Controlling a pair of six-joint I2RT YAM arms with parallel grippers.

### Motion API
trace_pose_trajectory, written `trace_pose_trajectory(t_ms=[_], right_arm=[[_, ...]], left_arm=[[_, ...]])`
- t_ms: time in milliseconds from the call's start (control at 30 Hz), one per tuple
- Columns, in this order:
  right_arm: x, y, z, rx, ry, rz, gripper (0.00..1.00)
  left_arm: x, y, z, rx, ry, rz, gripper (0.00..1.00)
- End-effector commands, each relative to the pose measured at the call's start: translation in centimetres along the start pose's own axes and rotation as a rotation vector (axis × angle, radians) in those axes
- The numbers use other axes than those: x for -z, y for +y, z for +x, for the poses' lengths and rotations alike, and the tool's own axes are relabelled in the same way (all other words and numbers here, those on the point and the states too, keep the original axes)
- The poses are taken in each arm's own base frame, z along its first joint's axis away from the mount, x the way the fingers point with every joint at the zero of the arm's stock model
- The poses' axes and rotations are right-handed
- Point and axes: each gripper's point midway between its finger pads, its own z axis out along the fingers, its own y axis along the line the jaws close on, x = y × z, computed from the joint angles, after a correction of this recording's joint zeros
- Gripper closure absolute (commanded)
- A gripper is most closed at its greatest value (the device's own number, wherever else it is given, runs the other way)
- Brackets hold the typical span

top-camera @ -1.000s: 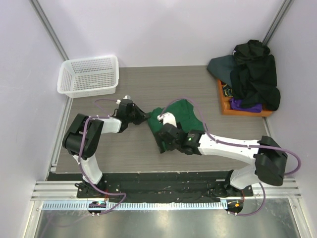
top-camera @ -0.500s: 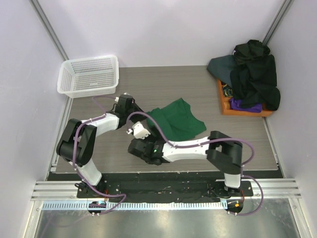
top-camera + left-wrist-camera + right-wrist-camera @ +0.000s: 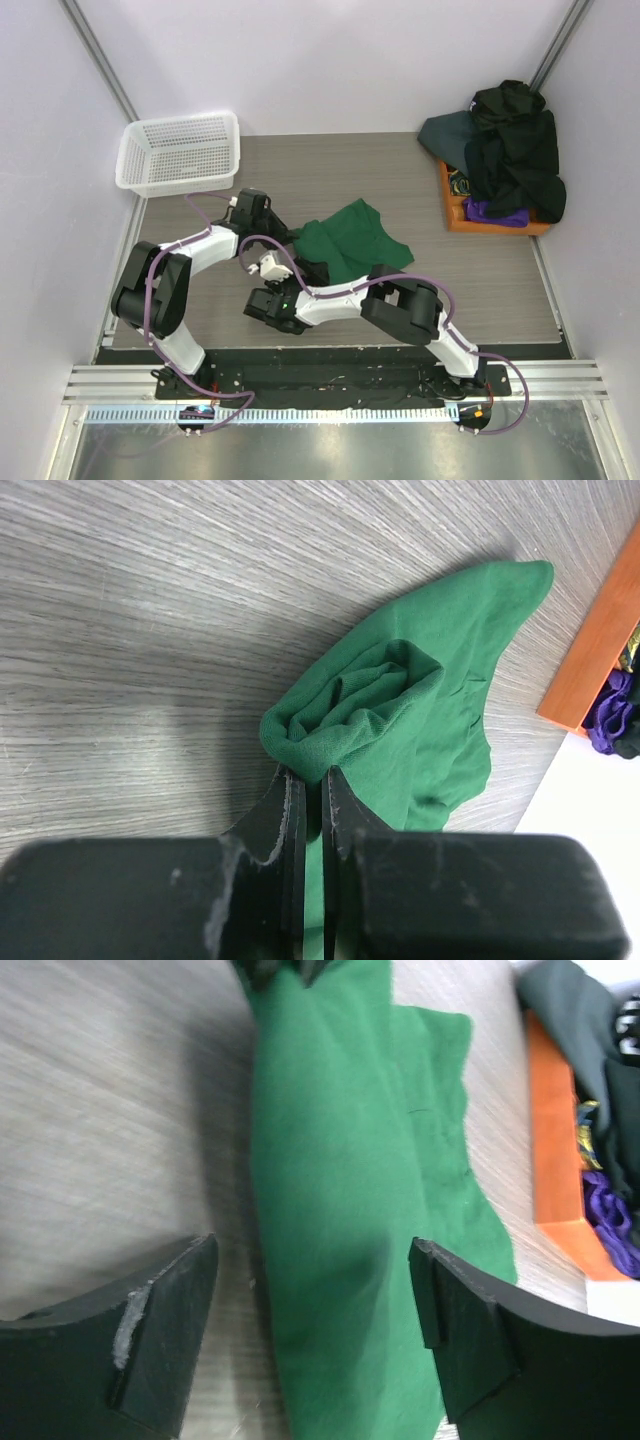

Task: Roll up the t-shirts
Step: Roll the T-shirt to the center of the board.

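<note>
Green t-shirt [image 3: 355, 238] lies in the middle of the counter [image 3: 330, 170], its length running straight ahead from the spread, empty right pincer [image 3: 312, 1260] to the left pincer [image 3: 310, 780], which pinches its bunched end.

All 3 views are bright, with soft even light from overhead. Left wrist is sharp, faint shadow on the table [image 3: 150, 630] left of the left gripper [image 3: 312, 777]. Right wrist is smeary (grain streaked), t-shirt [image 3: 340, 1160] shaded between the right gripper [image 3: 312, 1250] fingers.
</note>
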Motion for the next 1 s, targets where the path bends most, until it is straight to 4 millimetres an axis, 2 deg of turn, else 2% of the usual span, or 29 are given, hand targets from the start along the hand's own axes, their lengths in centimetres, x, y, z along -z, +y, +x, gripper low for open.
trace_pose_trajectory(t_ms=[0, 33, 100, 233, 333, 367, 400, 467, 567, 600, 700, 733, 767, 800, 967], right_arm=[[-1.3, -1.7, -0.1, 0.001, -0.002, 0.114, 0.19], [-1.5, -1.8, -0.1, 0.005, 0.000, 0.120, 0.22], [-2.2, -2.3, 0.4, 0.022, 0.015, 0.146, 0.33], [-2.5, -2.8, 0.6, 0.026, 0.020, 0.164, 0.49], [-2.6, -3.0, 0.8, 0.020, 0.033, 0.159, 0.67], [-2.5, -3.0, 0.7, 0.018, 0.037, 0.147, 0.87], [-2.5, -2.9, 0.8, 0.016, 0.044, 0.134, 0.98], [-2.4, -2.4, 0.6, -0.004, 0.066, 0.082, 0.99], [-1.9, -1.9, 0.2, -0.039, 0.092, -0.001, 0.99], [-1.9, -1.8, 0.1, -0.045, 0.099, -0.019, 0.99], [-1.6, -1.7, -0.3, -0.088, 0.121, -0.086, 0.99], [-1.5, -1.6, -0.3, -0.094, 0.128, -0.103, 0.99], [-1.5, -1.6, -0.4, -0.103, 0.133, -0.120, 0.99], [-1.5, -1.3, -0.2, -0.108, 0.146, -0.149, 0.99], [-1.2, -0.8, -0.8, -0.167, 0.164, -0.257, 0.99]], left_arm=[[1.5, -3.0, -0.6, -0.014, -0.013, 0.080, 1.00], [1.5, -3.0, -0.6, -0.014, -0.011, 0.081, 1.00], [1.3, -2.9, -0.4, -0.015, -0.003, 0.081, 1.00], [1.1, -2.7, -0.7, -0.014, -0.008, 0.079, 1.00], [1.1, -2.7, -1.0, -0.012, -0.014, 0.080, 1.00], [1.1, -2.8, -1.0, -0.015, -0.012, 0.085, 1.00], [1.1, -2.6, -1.1, -0.018, -0.011, 0.086, 0.99], [1.2, -2.9, -1.2, -0.022, -0.010, 0.100, 0.95], [1.4, -3.3, -1.5, -0.038, -0.012, 0.117, 0.78], [1.5, -3.3, -1.6, -0.044, -0.015, 0.119, 0.67], [2.3, -3.5, -2.7, -0.071, -0.037, 0.122, 0.50], [2.7, -3.5, -3.3, -0.076, -0.043, 0.125, 0.47], [3.0, -2.8, -3.5, -0.092, -0.032, 0.095, 0.45], [3.5, -3.3, -4.3, -0.103, -0.045, 0.103, 0.42], [6.5, -2.6, -8.1, -0.114, -0.113, 0.074, 0.38]])
